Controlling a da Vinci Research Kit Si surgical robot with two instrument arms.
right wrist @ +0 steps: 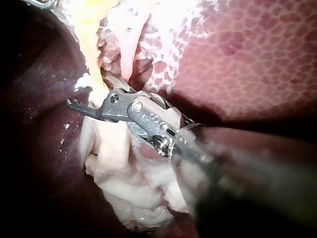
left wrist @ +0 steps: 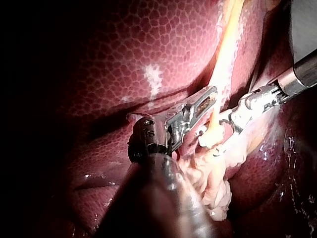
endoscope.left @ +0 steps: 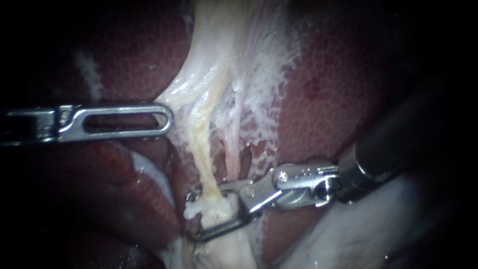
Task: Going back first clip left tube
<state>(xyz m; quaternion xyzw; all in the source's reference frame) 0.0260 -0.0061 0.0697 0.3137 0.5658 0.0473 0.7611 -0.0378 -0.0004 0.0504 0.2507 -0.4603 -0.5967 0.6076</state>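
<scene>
Straddles the left tube (endoscope.left: 203, 149) low down with the right instrument (endoscope.left: 199, 217), jaws parted and gripping nothing, seemingly to slip clear of a pale clip (endoscope.left: 192, 211) there, while resting the left instrument (endoscope.left: 162, 119) against tissue higher up, grip indiscernible.

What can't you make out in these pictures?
Left instrument: endoscope view, shaft lost in darkness toward the edge.
Left tube: endoscope view, its course past the right instrument buried in bunched white tissue.
Right wrist view: left instrument cut off at the edge, only a sliver shows.
</scene>
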